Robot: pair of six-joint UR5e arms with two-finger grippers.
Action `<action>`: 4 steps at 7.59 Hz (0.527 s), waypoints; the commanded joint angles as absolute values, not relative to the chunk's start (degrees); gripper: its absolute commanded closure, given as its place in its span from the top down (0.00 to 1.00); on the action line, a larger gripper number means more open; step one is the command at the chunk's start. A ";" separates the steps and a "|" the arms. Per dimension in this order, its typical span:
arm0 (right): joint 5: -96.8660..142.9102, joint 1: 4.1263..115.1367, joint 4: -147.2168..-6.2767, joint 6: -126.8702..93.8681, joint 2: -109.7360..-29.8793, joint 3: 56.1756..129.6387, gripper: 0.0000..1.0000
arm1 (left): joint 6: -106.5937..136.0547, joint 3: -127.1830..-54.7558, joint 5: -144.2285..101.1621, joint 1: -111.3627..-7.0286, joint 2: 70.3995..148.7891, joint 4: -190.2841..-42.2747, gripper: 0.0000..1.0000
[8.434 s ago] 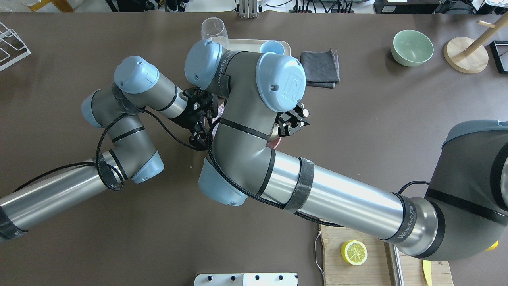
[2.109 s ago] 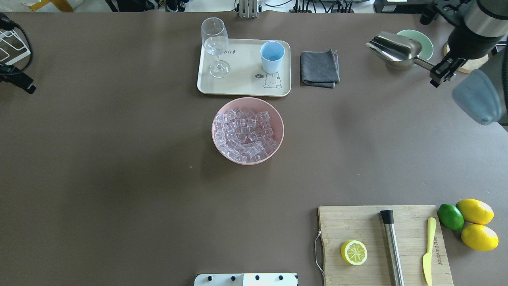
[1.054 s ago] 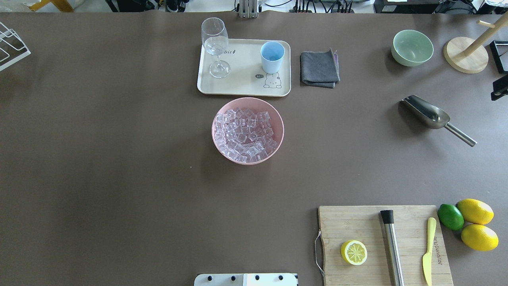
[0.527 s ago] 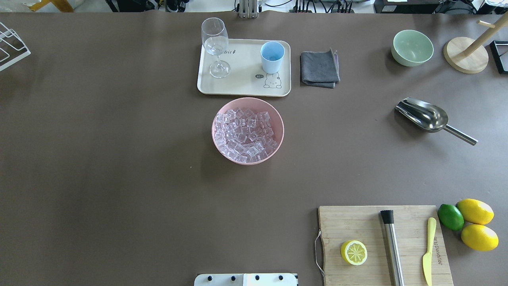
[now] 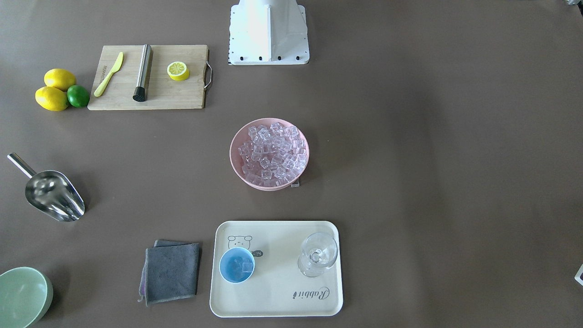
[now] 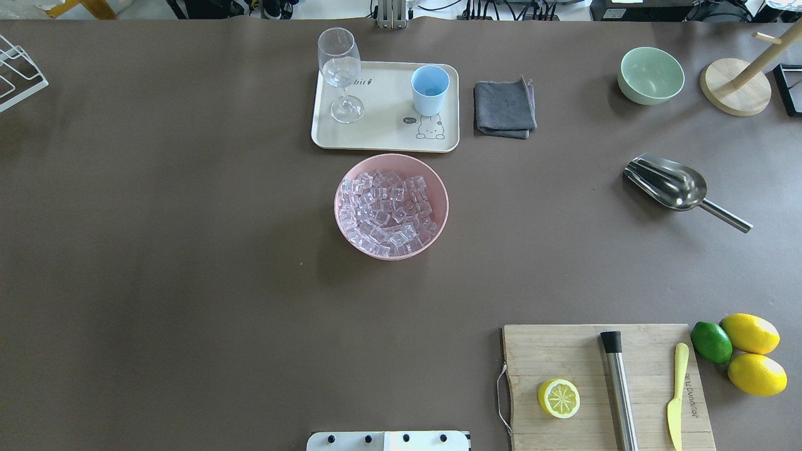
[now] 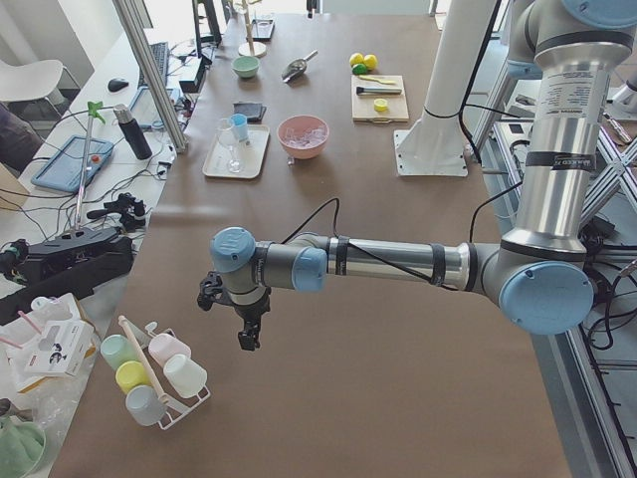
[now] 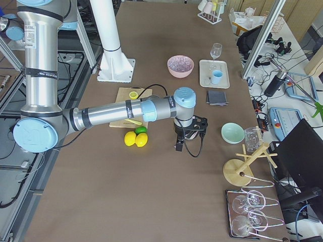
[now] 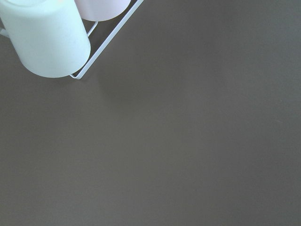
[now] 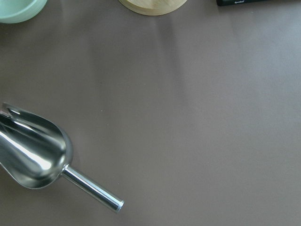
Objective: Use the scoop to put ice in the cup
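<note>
The steel scoop (image 6: 670, 186) lies empty on the table at the right, handle toward the right edge; it also shows in the front view (image 5: 52, 193) and the right wrist view (image 10: 35, 153). The light-blue cup (image 6: 430, 89) stands on the cream tray (image 6: 382, 134) and holds a few ice cubes (image 5: 241, 265). The pink bowl (image 6: 438, 188) is full of ice (image 6: 388, 207). One cube (image 5: 295, 184) lies on the table beside the bowl. The left gripper (image 7: 244, 341) hangs by the mug rack, the right gripper (image 8: 178, 146) near the scoop; I cannot tell if either is open or shut.
A wine glass (image 6: 339, 69) stands on the tray. A grey cloth (image 6: 505, 108), a green bowl (image 6: 650, 75) and a wooden stand (image 6: 734, 86) sit at the back right. A cutting board (image 6: 551, 351) with half a lemon, a steel cylinder and a knife lies front right.
Both arms left the bowl and went out of the overhead view. The right gripper carried the scoop to the right and let it go; it rocked and settled on the table.
</note>
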State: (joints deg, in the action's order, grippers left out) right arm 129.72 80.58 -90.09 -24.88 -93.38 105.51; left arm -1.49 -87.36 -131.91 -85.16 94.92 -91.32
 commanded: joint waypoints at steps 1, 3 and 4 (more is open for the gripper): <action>129.55 80.60 -90.09 -21.80 -93.51 105.38 1.00 | -1.49 -87.36 -131.92 -85.17 94.92 -91.32 0.99; 129.64 80.68 -90.09 -21.62 -93.43 104.94 1.00 | -1.49 -87.36 -131.92 -85.17 95.01 -91.32 0.99; 129.73 80.68 -90.09 -21.62 -93.51 104.94 1.00 | -1.49 -87.36 -131.92 -85.17 95.01 -91.32 0.99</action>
